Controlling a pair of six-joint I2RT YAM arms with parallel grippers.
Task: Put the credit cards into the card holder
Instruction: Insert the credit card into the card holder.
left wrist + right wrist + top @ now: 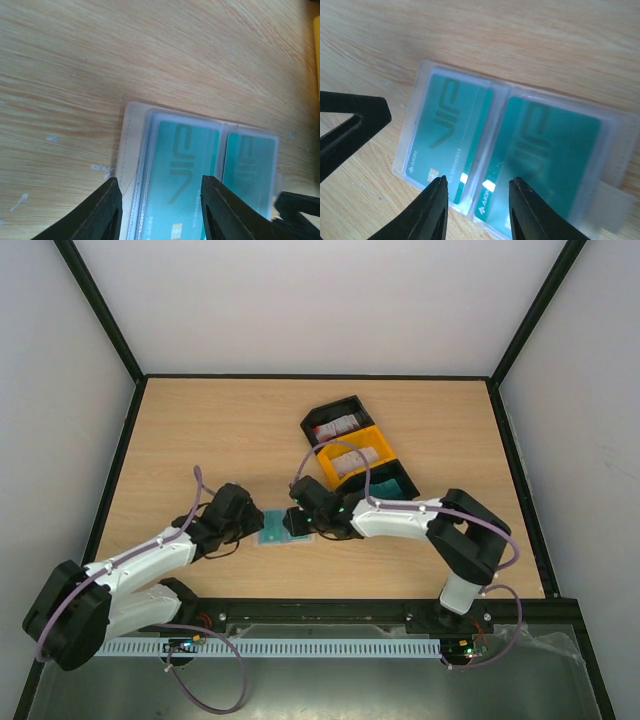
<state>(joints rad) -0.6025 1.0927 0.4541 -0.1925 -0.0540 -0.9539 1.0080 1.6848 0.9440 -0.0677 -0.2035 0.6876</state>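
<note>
Two teal credit cards (455,130) sleeved in the card holder (131,145), my left tool (159,181) and right tool (479,181) both released over it, so I'd pin its edge flat before feeding another.

A light wooden table (200,430) is seen, with a black frame (100,312) along its edges. It is closed in by plain white walls (320,300) at the left, far and right sides. A tray (328,410) of 3 compartments is set on the table just right of the middle, turned at an angle. 1 black compartment is at its far left end, 1 yellow in the middle and 1 black at the near right end. A white slotted strip (300,648) is run along the near edge, below a black rail (330,611). In the left wrist view, wood grain and a few pale scuffs (20,201) are shown on the tabletop.
</note>
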